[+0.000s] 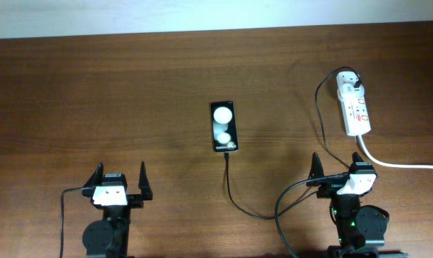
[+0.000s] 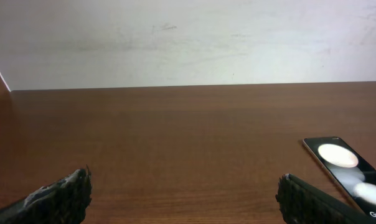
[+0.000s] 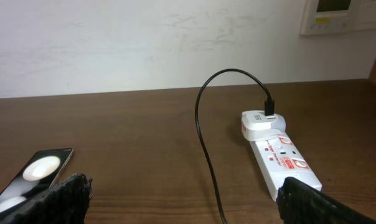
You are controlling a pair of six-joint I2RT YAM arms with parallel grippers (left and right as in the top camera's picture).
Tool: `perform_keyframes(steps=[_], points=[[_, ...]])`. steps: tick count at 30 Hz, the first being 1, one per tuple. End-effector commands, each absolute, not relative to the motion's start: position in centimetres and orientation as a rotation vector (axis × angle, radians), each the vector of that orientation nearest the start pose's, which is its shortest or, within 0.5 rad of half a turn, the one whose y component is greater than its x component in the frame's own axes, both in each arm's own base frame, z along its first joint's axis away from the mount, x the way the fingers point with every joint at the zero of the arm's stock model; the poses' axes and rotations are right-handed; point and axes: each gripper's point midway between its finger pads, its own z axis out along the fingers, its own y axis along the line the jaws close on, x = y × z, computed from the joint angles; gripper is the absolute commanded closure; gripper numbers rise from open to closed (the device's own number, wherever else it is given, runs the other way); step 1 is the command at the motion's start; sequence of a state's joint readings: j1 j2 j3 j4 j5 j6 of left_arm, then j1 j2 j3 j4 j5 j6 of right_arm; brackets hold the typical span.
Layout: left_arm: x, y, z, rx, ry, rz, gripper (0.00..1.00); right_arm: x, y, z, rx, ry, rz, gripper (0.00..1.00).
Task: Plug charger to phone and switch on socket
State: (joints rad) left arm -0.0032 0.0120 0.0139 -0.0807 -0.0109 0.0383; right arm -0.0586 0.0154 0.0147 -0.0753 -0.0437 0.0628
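Observation:
The phone (image 1: 223,126) lies flat at the table's middle, its glossy face showing two white round patches. It also shows in the left wrist view (image 2: 345,169) and the right wrist view (image 3: 33,173). The thin black charger cable (image 1: 234,197) runs from the phone's near end, curves right and up (image 3: 203,134) to the white adapter (image 3: 261,123) on the socket strip (image 1: 354,106). I cannot tell whether its tip sits in the phone. My left gripper (image 1: 120,179) is open and empty, near left of the phone. My right gripper (image 1: 337,166) is open and empty, just in front of the socket (image 3: 281,158).
A thick white cord (image 1: 399,165) leaves the socket's near end toward the right edge. Black robot cables loop beside the right base (image 1: 292,204). A white wall (image 2: 188,37) stands behind the table's far edge.

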Motion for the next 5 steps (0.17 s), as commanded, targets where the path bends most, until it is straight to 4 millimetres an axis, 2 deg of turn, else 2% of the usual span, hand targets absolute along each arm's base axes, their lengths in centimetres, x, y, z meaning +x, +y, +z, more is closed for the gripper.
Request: perform_keyframes(steps=[1,5], points=[[24.59,0.05,15.61,0.043,1.651,0.043,0.01,24.6,-0.75,15.68,0.061,1.643,0.035,0.01],[24.59,0.05,15.61,0.043,1.651,0.043,0.01,24.6,-0.75,15.68,0.061,1.643,0.035,0.01]])
